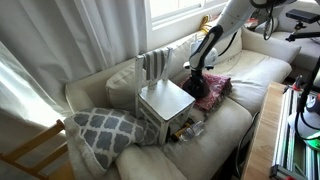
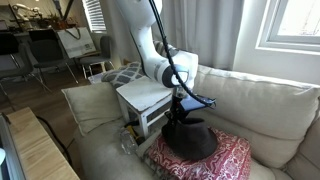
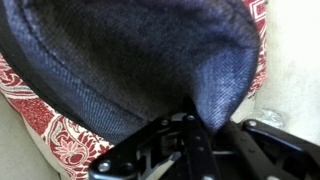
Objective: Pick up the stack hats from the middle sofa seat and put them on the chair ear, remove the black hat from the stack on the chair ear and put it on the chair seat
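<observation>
Your gripper (image 3: pixel 198 124) seems clamped on a fold of the stack hats (image 2: pixel 190 142), which lie on the patterned cloth (image 2: pixel 238 160) on the middle sofa seat (image 1: pixel 238 108); they look light and limp, so pinch the brim through both layers

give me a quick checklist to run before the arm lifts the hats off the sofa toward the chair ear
1. Grip on the black hat: ok. In the wrist view its crown fabric is pinched in the gripper.
2. Red hat nested with it: cannot tell, only the black one shows.
3. Red patterned cloth free of the grip: cannot tell. The hat rests on it and the contact is hidden.
4. Chair ear free: ok, nothing hangs on the backrest corner.
5. Chair seat free for the black hat later: ok, it is bare.
</observation>
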You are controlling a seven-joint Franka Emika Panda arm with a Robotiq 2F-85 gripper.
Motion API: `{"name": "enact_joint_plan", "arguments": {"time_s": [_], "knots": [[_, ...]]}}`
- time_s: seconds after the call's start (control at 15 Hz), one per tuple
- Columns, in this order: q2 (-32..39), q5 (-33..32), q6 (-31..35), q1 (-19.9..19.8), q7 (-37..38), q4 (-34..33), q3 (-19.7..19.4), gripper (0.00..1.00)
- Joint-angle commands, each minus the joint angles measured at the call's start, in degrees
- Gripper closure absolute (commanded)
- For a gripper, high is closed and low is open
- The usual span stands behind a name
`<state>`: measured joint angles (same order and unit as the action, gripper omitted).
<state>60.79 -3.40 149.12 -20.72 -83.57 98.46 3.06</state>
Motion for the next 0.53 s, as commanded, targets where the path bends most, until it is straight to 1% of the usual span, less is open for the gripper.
{"name": "enact_joint_plan", "arguments": {"time_s": [0.0,0.2,0.47], "knots": [[-3.62,2.16,-3.55,-2.74,0.99,0.47,1.38,0.99],[-7.67,5.18,-6.85,-5.68,-0.82,0.88,3.17,0.98],[-13.52,11.44,-11.98,-10.80,-4.30,0.80,5.37,0.98]]}}
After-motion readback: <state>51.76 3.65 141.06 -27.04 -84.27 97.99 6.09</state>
